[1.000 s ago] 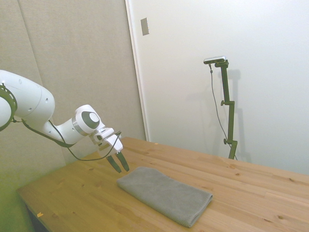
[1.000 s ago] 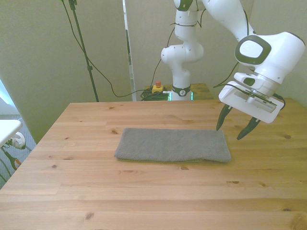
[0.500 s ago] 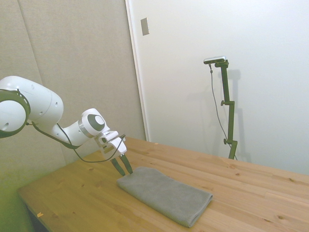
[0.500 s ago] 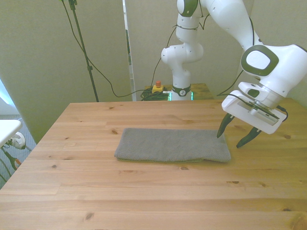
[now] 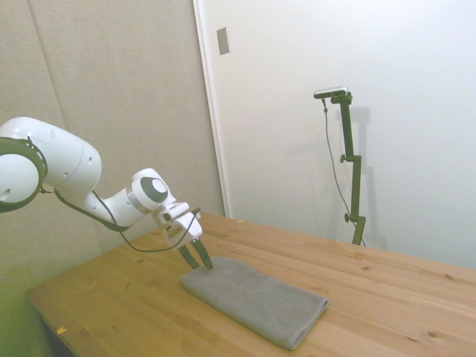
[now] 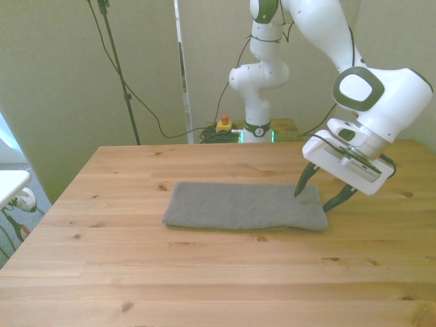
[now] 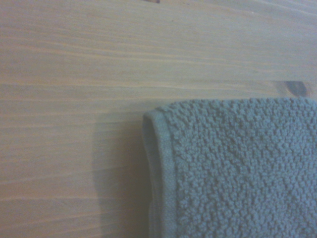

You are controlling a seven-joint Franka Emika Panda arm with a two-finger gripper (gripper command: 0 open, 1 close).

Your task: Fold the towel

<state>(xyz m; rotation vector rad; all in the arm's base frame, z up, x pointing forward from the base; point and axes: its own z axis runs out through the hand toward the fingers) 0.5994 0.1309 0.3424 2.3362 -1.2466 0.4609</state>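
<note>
The grey towel [image 6: 244, 206] lies flat as a long folded strip in the middle of the wooden table [image 6: 204, 272]; it also shows in the side view [image 5: 256, 299]. My gripper [image 6: 313, 201] is open at the towel's short end on the front view's right, tilted down, one finger over the cloth's corner and the other just off its edge. In the side view the gripper [image 5: 199, 262] hovers at the towel's near-left corner, tips almost at the cloth. Up close, the wrist view shows the towel [image 7: 237, 168] corner with its thick hemmed edge on bare wood.
Cables and a red-and-yellow button [image 6: 223, 123] sit behind the table's far edge by the robot base [image 6: 257, 129]. A white object [image 6: 13, 187] pokes in at the front view's left, off the table.
The gripper has come down and moved toward the front view's left, from beside the towel's end to straddling its corner. The towel has not moved.
</note>
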